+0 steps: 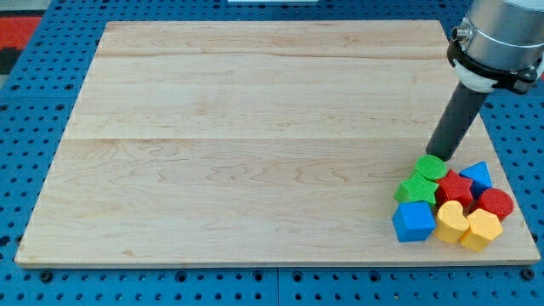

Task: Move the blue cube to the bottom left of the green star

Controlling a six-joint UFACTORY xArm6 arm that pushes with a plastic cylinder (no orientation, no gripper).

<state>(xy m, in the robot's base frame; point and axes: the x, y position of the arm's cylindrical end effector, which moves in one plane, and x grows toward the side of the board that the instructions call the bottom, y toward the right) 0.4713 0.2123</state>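
Observation:
The blue cube point(414, 221) lies at the lower right of the wooden board point(255, 153), at the left edge of a tight cluster of blocks. The green star point(416, 190) touches it from just above. A green cylinder point(431, 167) sits above the star. My tip point(439, 155) rests on the board right at the top edge of the green cylinder, above and slightly right of the blue cube. The dark rod rises from it toward the view's top right.
The cluster also holds a red star point(456, 189), a blue triangle point(477, 176), a red cylinder point(495, 204), a yellow heart point(452, 222) and a yellow block point(482, 229). The board's right edge and bottom edge run close to the cluster.

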